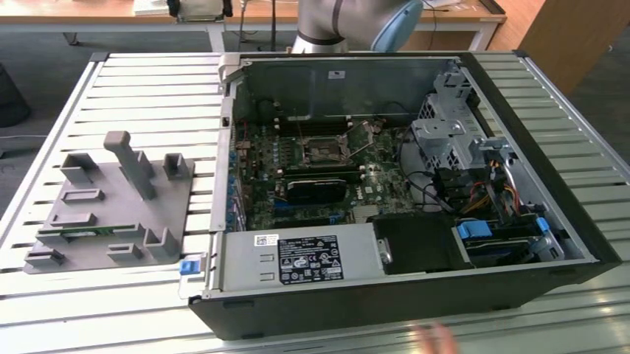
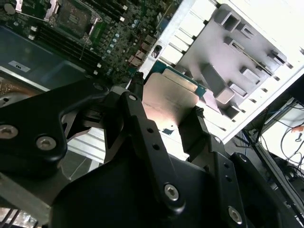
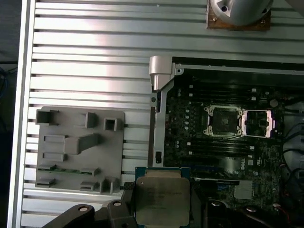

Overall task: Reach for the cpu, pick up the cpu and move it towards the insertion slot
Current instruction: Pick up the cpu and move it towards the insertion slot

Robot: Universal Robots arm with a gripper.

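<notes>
In both wrist views my gripper [image 3: 164, 209] [image 2: 167, 107] is shut on the cpu [image 3: 163, 192] [image 2: 168, 95], a flat square chip with a shiny silver top and a green rim. One black finger [image 3: 127, 195] presses on each of two opposite edges. The cpu hangs in the air over the case's side wall, between the grey fixture and the motherboard. The insertion slot [image 3: 223, 120] [image 1: 323, 150] [image 2: 73, 16] is a dark square socket on the green board, with its silver bracket [image 3: 259, 122] swung open beside it. The slot lies apart from the cpu, further into the case.
The open computer case [image 1: 551, 221] lies on a slatted metal table [image 1: 147, 96]. On the exterior view's left stands a grey fixture [image 1: 108, 206] [image 3: 78, 152] holding a green memory stick [image 3: 66, 168]. The arm's base [image 1: 340, 22] rises behind the case. A hand [image 1: 433, 339] shows at the front edge.
</notes>
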